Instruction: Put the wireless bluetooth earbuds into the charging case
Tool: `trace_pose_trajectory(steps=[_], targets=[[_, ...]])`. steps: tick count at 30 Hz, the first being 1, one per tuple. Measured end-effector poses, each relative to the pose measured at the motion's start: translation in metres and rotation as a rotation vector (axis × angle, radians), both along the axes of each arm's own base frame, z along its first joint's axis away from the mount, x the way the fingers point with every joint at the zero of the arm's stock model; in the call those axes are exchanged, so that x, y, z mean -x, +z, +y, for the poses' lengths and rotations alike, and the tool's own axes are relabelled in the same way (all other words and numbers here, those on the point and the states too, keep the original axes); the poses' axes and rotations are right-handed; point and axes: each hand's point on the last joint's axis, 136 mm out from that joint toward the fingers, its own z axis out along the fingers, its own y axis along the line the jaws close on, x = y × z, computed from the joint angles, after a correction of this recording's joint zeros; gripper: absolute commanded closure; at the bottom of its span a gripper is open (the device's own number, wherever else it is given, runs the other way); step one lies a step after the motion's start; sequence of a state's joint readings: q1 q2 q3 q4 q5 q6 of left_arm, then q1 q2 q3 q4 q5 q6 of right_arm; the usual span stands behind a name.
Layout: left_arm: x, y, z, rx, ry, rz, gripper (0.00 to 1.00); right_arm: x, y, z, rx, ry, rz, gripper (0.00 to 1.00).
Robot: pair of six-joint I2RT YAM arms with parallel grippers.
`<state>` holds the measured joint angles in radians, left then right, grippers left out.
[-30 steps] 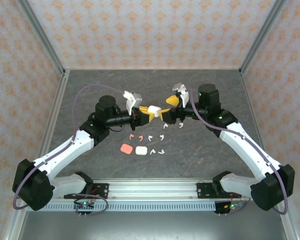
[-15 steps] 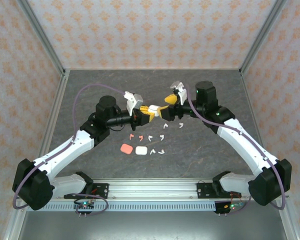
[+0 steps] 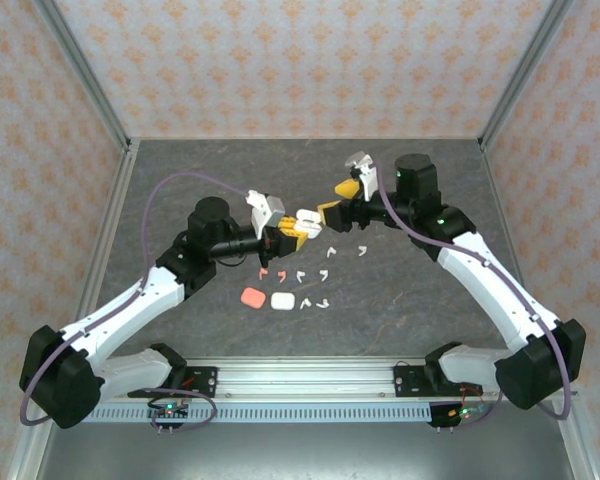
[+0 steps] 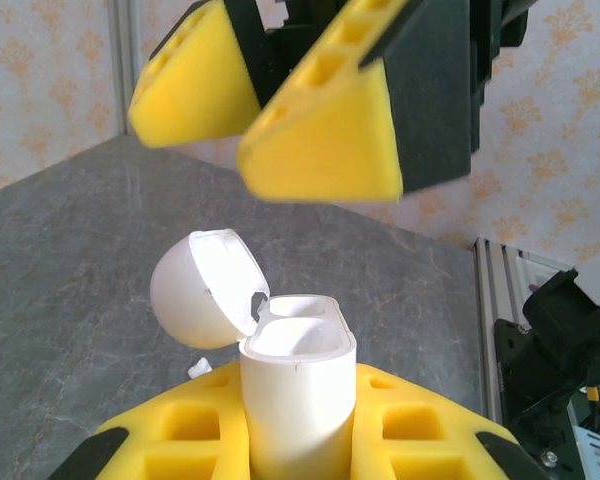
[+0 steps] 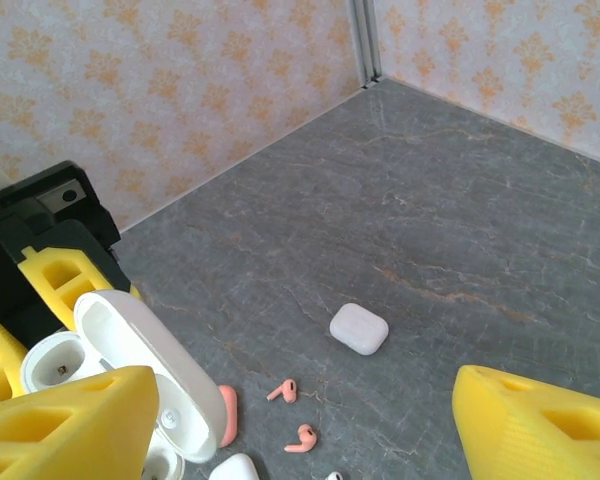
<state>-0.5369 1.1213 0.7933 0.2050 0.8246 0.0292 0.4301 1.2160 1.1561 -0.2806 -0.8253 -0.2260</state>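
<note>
Table (image 3: 400, 320) of grey stone lies under everything; left gripper (image 3: 290, 226) clenches the open white charging case (image 4: 298, 400), lid (image 4: 205, 285) flipped back; right gripper (image 3: 338, 200) gapes empty just beside it; earbuds (image 3: 300, 274) lie scattered below; probably featherlight, rigid, slick; pinch one by its stem.

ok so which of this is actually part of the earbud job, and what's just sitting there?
In the job:
- open white case, gripped by the left claw
- right claw, open beside it
- loose white earbuds and coral earbuds

Just lying about, for now:
- closed coral case
- closed white case next to it
</note>
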Motion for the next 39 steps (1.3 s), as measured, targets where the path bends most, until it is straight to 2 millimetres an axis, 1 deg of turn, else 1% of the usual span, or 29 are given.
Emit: trace_pose_trajectory(steps=[2,4,5,7,9,11,12,13,15,17,18,21,23,27,30,33,36,39], targets=[[0.003,-0.005,0.003,-0.009,0.007,-0.015,1.0,0.001,0.002,-0.009,-0.004,-0.037,0.009,0.26],[0.005,-0.011,0.007,-0.018,0.018,-0.03,1.0,0.001,0.002,-0.019,-0.008,-0.085,0.025,0.31],[0.006,-0.013,0.009,-0.021,0.023,-0.042,1.0,0.001,-0.001,-0.024,-0.009,-0.114,0.041,0.33],[0.009,-0.017,0.012,-0.023,0.032,-0.059,1.0,-0.003,-0.014,-0.031,0.001,-0.168,0.09,0.39],[0.012,-0.019,0.014,-0.02,0.036,-0.073,1.0,-0.01,-0.041,-0.034,0.03,-0.218,0.175,0.45],[0.014,-0.02,0.016,-0.016,0.037,-0.088,1.0,-0.018,-0.075,-0.036,0.077,-0.261,0.277,0.49],[0.015,-0.019,0.017,-0.014,0.036,-0.099,1.0,-0.023,-0.099,-0.037,0.111,-0.282,0.339,0.49],[0.016,-0.018,0.017,-0.013,0.035,-0.106,1.0,-0.027,-0.116,-0.038,0.137,-0.3,0.383,0.5],[0.018,-0.014,0.017,-0.006,0.026,-0.126,1.0,-0.033,-0.156,-0.041,0.204,-0.331,0.478,0.51],[0.022,-0.011,0.017,-0.002,0.01,-0.137,1.0,-0.036,-0.187,-0.043,0.257,-0.347,0.548,0.52],[0.023,-0.011,0.016,-0.003,0.004,-0.14,1.0,-0.037,-0.2,-0.044,0.281,-0.354,0.576,0.53],[0.024,-0.011,0.016,-0.004,-0.005,-0.146,1.0,-0.04,-0.232,-0.042,0.343,-0.359,0.638,0.53],[0.025,-0.011,0.015,-0.004,-0.012,-0.149,1.0,-0.045,-0.248,-0.038,0.378,-0.355,0.663,0.54],[0.025,-0.011,0.015,-0.005,-0.016,-0.15,1.0,-0.054,-0.268,-0.024,0.423,-0.331,0.679,0.55],[0.026,-0.011,0.015,-0.005,-0.017,-0.15,1.0,-0.057,-0.275,-0.016,0.441,-0.314,0.677,0.56],[0.026,-0.011,0.015,-0.006,-0.017,-0.148,1.0,-0.06,-0.277,-0.008,0.45,-0.3,0.671,0.56],[0.026,-0.012,0.015,-0.009,-0.017,-0.142,1.0,-0.062,-0.282,-0.005,0.463,-0.294,0.668,0.57],[0.026,-0.013,0.015,-0.011,-0.017,-0.139,1.0,-0.06,-0.289,-0.006,0.49,-0.294,0.671,0.58]])
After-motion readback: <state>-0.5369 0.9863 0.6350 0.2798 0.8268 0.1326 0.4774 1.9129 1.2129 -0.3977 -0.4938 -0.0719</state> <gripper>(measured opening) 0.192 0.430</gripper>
